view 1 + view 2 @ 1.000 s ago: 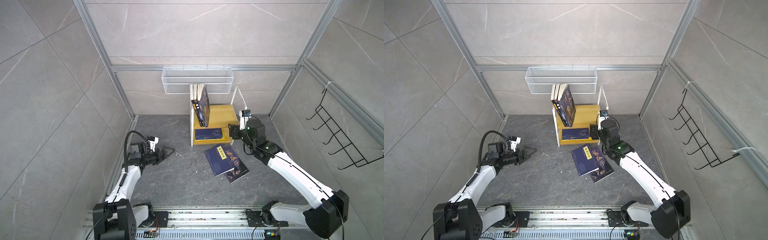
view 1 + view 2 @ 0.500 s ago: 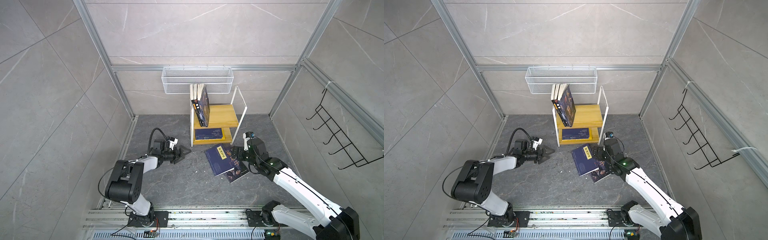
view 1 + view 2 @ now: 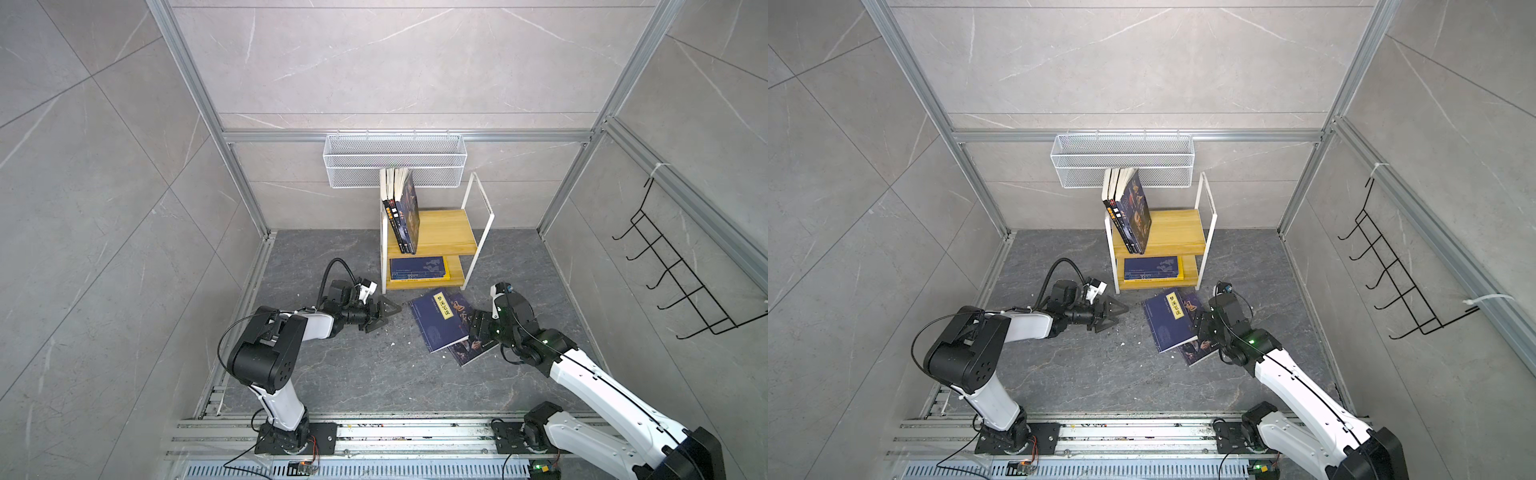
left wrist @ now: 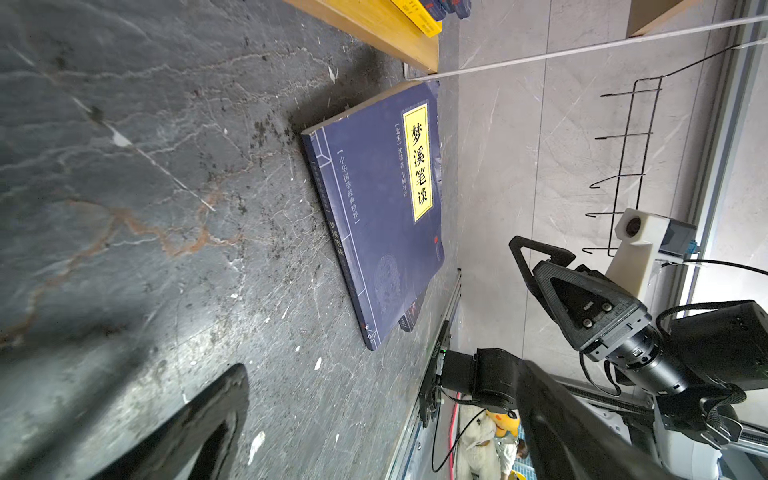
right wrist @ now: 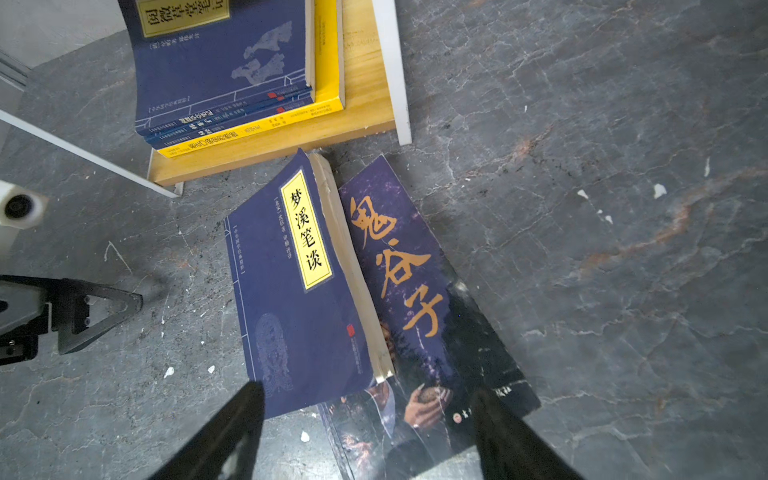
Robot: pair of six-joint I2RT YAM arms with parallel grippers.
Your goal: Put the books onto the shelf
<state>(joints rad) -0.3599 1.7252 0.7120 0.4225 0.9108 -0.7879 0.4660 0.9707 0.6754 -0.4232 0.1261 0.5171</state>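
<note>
Grey stone worktop (image 3: 353, 374), tiled walls (image 3: 395, 75). Two stacked books (image 5: 299, 291) lie right of my left fingers (image 4: 232, 390), spread and empty; right fingers (image 5: 241, 424) spread over their near-right edge.

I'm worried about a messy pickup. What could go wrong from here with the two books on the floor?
The navy book lies partly on the calligraphy book, and the open right gripper hangs over both: closing may catch both or shove the top one off. The upright books on the shelf lean, so adding another might topple them.
</note>
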